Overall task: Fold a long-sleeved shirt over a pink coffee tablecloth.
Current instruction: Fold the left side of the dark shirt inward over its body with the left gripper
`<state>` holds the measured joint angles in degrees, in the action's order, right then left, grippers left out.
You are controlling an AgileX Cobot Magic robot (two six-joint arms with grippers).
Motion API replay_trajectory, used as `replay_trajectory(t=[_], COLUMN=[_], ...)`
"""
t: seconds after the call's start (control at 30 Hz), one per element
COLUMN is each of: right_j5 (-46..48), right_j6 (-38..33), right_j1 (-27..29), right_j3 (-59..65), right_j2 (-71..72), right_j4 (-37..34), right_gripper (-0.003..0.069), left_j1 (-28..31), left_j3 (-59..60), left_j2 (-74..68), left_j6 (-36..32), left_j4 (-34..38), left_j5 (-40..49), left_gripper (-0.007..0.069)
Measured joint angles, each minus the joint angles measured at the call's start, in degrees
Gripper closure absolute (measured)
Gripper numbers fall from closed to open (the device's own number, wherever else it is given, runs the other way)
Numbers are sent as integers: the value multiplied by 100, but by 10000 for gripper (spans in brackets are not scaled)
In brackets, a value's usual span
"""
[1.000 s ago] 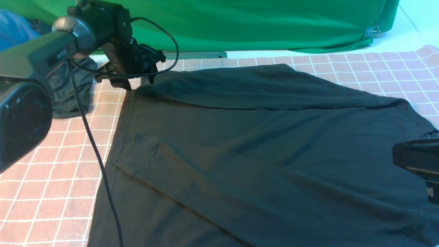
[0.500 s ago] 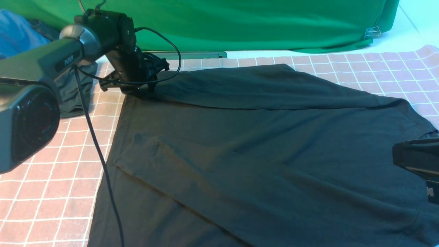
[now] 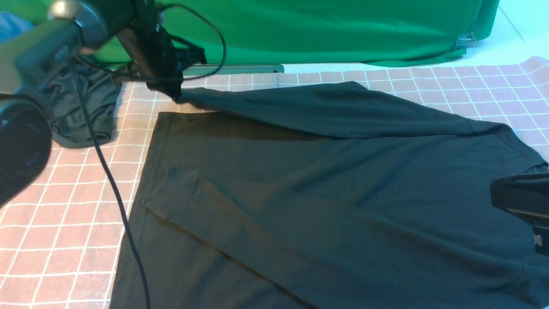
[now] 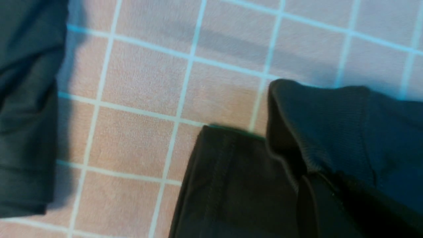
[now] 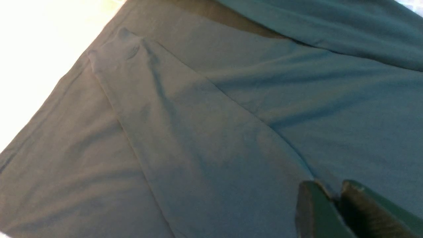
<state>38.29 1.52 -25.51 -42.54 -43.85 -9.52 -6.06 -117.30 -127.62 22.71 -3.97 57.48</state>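
Shirt (image 3: 321,193) lies flat across the tablecloth (image 3: 64,240), taking up most of the middle and right of the front view, plain black side up, hem toward my left arm, neck end toward my right. Near sleeve (image 3: 257,223) is folded slantwise over the body. Far sleeve (image 3: 334,109) runs along the far edge, and its ribbed cuff (image 4: 324,112) is held up off the cloth. Left gripper (image 3: 175,95) is clamped tight on that cuff, with the shirt's hem corner (image 4: 231,185) just under it on the pink squares (image 4: 138,138). Right gripper (image 3: 497,195) sits at the right edge over the neck end. In its wrist view the fingers (image 5: 314,211) stand close together with a thin dark slit between them, well above the fabric (image 5: 198,132); no cloth is caught. Writing: lettering on the left arm (image 3: 62,53) is blurred and a white mark on the right gripper body (image 3: 536,240) is cut off, so both are unreadable. A cable (image 3: 111,184) hangs from the left arm across the grid. Beyond the hem, a dark crumpled garment (image 3: 81,111) sits on the tablecloth's far left, apart from the shirt. A blue garment (image 3: 13,25) is behind it. A green backdrop (image 3: 321,30) runs along the back, with a metal clip (image 3: 465,40) at its right end.
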Motion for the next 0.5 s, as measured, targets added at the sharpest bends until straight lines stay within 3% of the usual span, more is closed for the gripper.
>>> replay_trajectory(t=[0.27,0.5], right_j5=[-282,-28], right_j6=[157,348], right_j1=[94,632], right_j3=[-21,-206], right_j2=[-70,-495], right_j4=[200,711], right_gripper=[527,536], left_j1=[-9,-79], left_j3=[0,831], left_j2=[564,1393], left_j6=[-181,-253], left_j4=[260,354], left_j5=[614,1069], left_gripper=[594,594])
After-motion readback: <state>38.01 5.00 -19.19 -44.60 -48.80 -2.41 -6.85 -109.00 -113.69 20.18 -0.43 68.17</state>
